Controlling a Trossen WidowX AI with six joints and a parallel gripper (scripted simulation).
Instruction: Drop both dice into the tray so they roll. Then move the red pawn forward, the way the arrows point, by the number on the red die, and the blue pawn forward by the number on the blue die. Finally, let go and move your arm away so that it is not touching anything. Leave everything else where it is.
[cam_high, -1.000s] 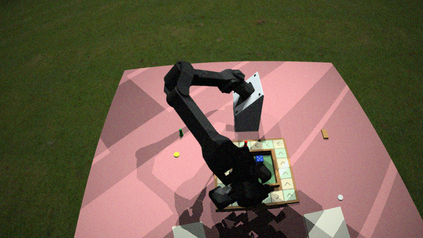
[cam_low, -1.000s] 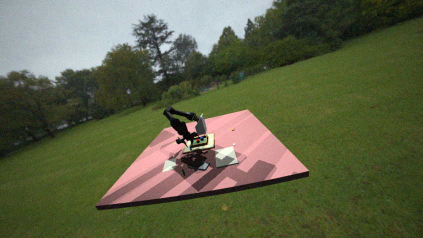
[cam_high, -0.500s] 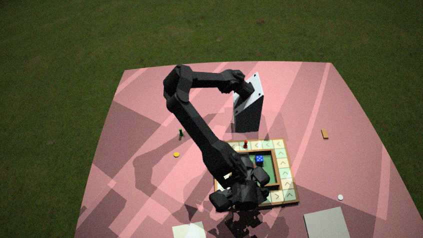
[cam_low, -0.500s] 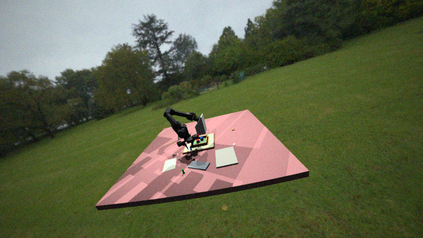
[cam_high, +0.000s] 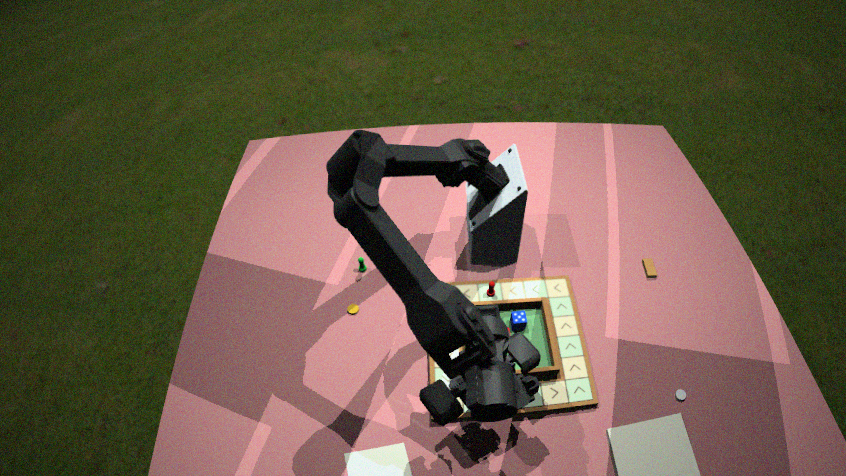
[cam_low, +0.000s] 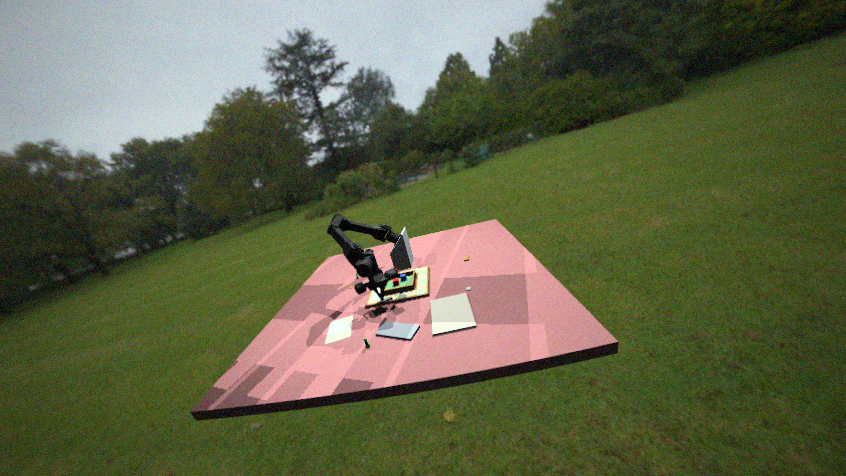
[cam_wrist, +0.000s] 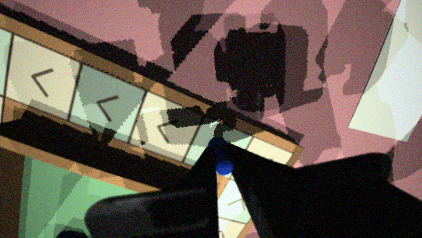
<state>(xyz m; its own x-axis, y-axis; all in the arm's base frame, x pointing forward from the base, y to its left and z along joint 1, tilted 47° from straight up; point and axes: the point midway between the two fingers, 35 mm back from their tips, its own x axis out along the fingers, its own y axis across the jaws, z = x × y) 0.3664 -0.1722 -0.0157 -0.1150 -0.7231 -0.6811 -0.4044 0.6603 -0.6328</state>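
My gripper (cam_wrist: 218, 150) is shut on the blue pawn (cam_wrist: 224, 167) at the near-left row of the board (cam_high: 570, 346) (cam_wrist: 45, 80). The pawn's round head shows between the fingers in the wrist view; whether its base touches the board is unclear. In the top view the hand hides the fingertips and the pawn. The red pawn (cam_high: 491, 289) stands upright on the far row. The blue die (cam_high: 518, 319) (cam_low: 403, 277) lies in the green tray (cam_high: 553, 337), several pips up. The red die (cam_low: 396, 281) is also in the tray, mostly hidden by the arm in the top view.
A green pawn (cam_high: 362, 264) and yellow disc (cam_high: 353, 309) are left of the board. A wooden block (cam_high: 649, 268) and grey disc (cam_high: 680, 394) are right. Pale sheets (cam_high: 653, 446) (cam_high: 378, 461), a grey-blue slab (cam_low: 397, 330) and another green pawn (cam_low: 366, 343) lie in front.
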